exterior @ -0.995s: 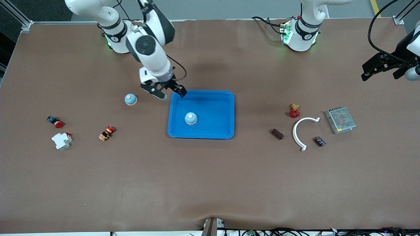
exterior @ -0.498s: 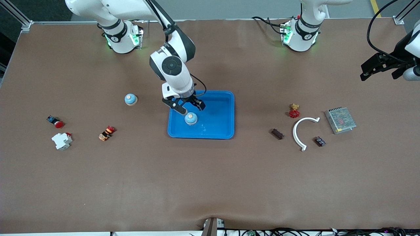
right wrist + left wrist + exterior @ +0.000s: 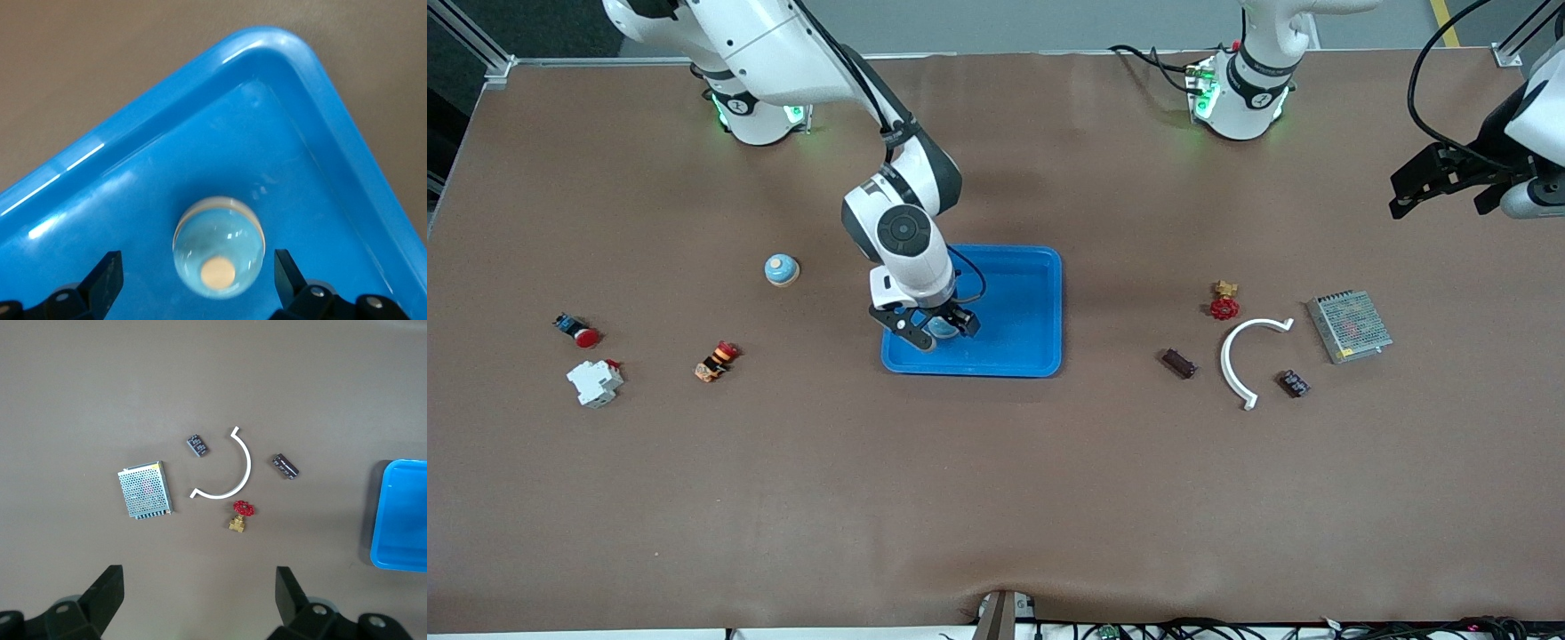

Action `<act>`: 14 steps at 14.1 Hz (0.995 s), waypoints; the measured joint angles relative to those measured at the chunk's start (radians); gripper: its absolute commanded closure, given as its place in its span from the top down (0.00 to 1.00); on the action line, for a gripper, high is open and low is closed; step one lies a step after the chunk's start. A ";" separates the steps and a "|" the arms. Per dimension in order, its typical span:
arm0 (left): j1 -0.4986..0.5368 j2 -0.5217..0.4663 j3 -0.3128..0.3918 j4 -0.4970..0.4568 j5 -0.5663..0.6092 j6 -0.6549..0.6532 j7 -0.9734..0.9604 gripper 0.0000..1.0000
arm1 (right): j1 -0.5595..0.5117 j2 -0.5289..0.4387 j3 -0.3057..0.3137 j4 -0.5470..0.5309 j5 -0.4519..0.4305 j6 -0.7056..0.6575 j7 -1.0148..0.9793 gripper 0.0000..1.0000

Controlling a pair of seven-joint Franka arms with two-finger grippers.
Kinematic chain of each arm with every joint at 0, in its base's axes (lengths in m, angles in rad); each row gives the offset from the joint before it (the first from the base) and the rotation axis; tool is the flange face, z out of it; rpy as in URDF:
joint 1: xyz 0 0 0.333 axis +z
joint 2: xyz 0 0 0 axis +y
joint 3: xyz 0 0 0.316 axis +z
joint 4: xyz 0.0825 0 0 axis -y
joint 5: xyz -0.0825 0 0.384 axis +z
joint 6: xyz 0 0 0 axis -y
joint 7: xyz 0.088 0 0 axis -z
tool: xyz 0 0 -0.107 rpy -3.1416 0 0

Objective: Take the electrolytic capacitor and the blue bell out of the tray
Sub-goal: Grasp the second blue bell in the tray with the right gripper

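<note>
Blue bell (image 3: 219,245) sits in tray (image 3: 1032,356) | right end effector (image 3: 937,332) spread astride it: centre, lower, then pinch below the dome | left end effector (image 3: 1449,182) spread, waits over bench.

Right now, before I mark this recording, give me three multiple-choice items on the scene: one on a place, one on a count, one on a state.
1. Where is the right gripper?
A. over the blue tray
B. over the white arc
C. over the red push button

2. How many blue bells show in the front view?
A. one
B. two
C. four

3. How do the right gripper's fingers stand?
A. shut on the bell
B. shut on nothing
C. open on either side of the bell

Key: 1 A, it hangs above the tray's bell. 2 B, one in the tray, another bell on the table toward the right arm's end. 3 C, the fingers flank the bell with gaps.
</note>
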 measured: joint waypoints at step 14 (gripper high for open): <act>0.001 0.012 -0.005 -0.004 0.000 0.029 0.000 1.00 | 0.001 0.049 0.003 0.015 -0.040 -0.007 0.000 0.45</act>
